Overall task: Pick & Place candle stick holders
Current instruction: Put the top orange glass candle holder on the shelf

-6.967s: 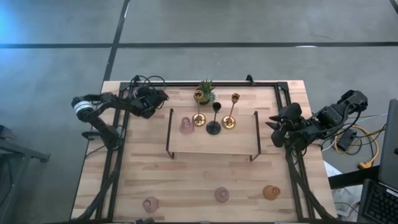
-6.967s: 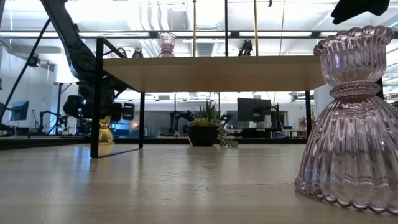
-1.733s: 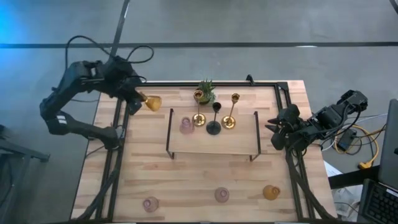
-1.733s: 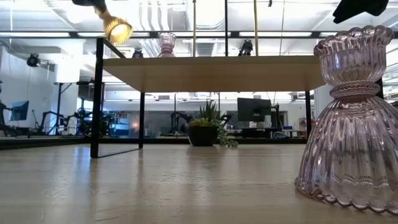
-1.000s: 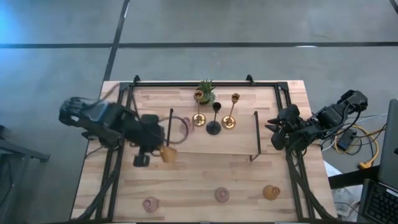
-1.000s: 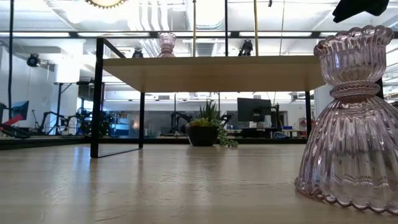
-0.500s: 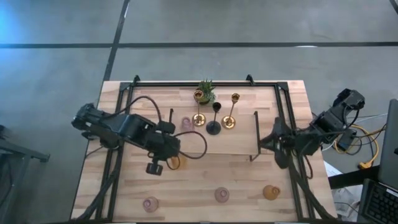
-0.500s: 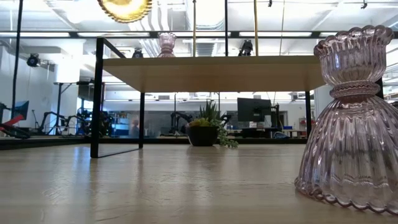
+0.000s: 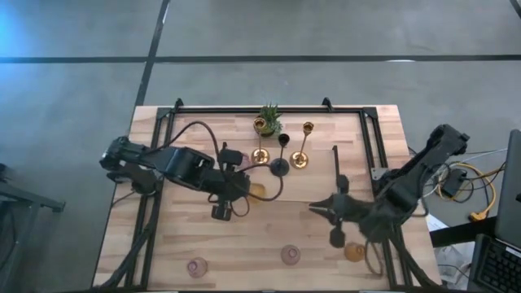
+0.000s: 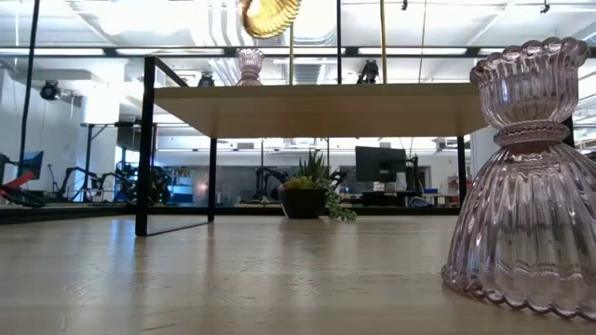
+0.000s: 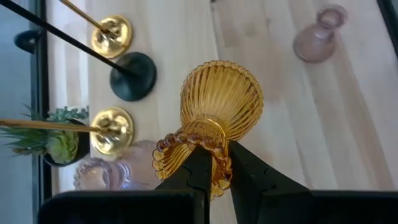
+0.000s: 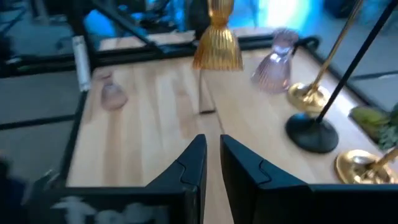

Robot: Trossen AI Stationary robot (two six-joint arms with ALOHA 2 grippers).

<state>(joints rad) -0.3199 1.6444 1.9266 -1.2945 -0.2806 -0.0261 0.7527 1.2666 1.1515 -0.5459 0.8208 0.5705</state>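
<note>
Shelf [image 9: 285, 189] holding pink holder [image 11: 99, 174], two gold, one black; left gripper [image 11: 214, 171] clamped on amber holder [image 11: 217, 106]; right gripper [image 12: 211, 163] nearly together, empty

Lighting's pretty even and bright from above, so the wooden table [image 9: 269, 232] barely shows shadows. There's a blue glow in the floor corner far from the table, and more blue behind it on the right wrist camera, which is smeared with blur. At table height the pink glass holder [image 10: 526, 177] is sharp, the room behind it soft.
</note>
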